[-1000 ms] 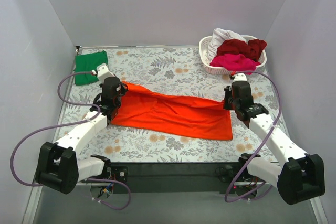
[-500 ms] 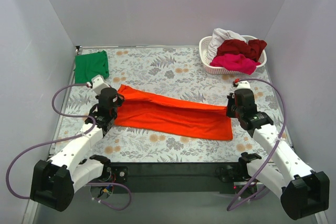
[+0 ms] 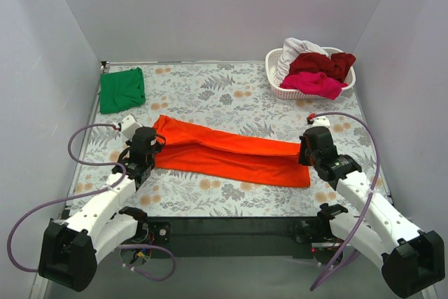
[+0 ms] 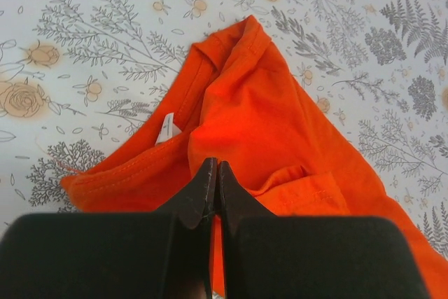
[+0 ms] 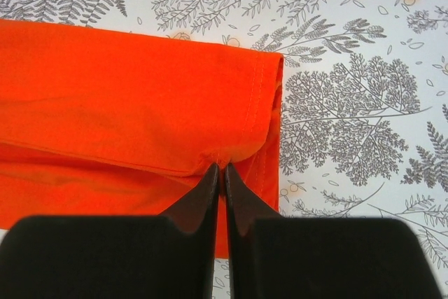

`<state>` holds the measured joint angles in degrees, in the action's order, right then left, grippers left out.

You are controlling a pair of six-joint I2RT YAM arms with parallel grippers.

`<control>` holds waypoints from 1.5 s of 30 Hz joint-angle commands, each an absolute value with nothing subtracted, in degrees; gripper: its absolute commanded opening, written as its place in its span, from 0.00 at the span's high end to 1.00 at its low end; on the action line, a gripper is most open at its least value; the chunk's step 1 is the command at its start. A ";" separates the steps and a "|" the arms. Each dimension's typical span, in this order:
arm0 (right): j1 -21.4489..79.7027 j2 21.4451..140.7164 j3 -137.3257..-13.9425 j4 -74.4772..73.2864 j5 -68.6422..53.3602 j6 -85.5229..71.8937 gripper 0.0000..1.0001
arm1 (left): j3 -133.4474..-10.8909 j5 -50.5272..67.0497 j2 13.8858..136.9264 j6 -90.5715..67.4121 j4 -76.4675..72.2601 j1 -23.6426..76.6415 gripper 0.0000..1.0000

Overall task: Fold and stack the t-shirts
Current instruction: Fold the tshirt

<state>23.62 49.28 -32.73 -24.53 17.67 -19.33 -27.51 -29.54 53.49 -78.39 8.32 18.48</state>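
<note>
Orange-red t-shirt (image 3: 231,155) lies across the middle of the table (image 3: 231,99), folded lengthwise into a long band. Collar end w/ label (image 4: 165,128) is to the left, hem end to the right. Left end effector (image 4: 213,167) is pressed together, tips pinching a ridge of cloth just behind the collar. Right end effector (image 5: 218,168) is likewise closed, nipping the folded edge near the hem corner, w/ cloth puckering at the tips. Green t-shirt (image 3: 122,89) sits folded at the far left corner, well apart. Dark red t-shirt (image 3: 325,64), magenta t-shirt (image 3: 315,83) and white t-shirt (image 3: 297,50) are heaped in the basket (image 3: 278,90), far right.

Handling, my read: thin knit, v. light, totally limp, so it sags btw the two grips and any unheld layer drops or drags. Not fragile, not slippery; prob. clings to the table a bit, so dragging can bunch it. Best hold = both ends at once, at hems/seams where fabric is doubled, catching all layers of the fold. Lift evenly w/ light tension, else the band twists or the fold opens. Main risk: pinch takes the top ply only.
</note>
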 commanded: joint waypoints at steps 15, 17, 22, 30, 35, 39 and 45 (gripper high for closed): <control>30.67 46.49 -38.67 -34.20 36.12 -26.55 0.44 | -30.40 -33.23 44.28 -82.36 14.42 18.54 0.42; 30.67 48.85 -38.23 -31.65 35.34 -25.58 0.42 | -31.55 -31.30 49.62 -81.83 11.97 19.59 0.42; 30.59 55.97 -38.85 -24.18 31.47 -24.35 0.47 | -38.47 -34.63 62.38 -79.98 7.21 30.73 0.42; 30.24 64.42 -38.59 -16.88 28.31 -24.08 0.55 | -46.40 -29.28 80.76 -76.21 -3.15 37.70 0.41; 29.53 70.21 -37.44 -13.63 25.84 -24.08 0.57 | -48.33 -25.31 90.85 -74.09 -8.96 38.32 0.41; 28.74 74.35 -37.70 -12.92 24.96 -24.34 0.56 | -50.18 -24.78 96.57 -73.65 -8.44 38.41 0.41; 26.02 81.99 -39.28 -12.31 23.99 -24.17 0.53 | -48.78 -28.47 98.70 -76.63 -3.79 38.32 0.38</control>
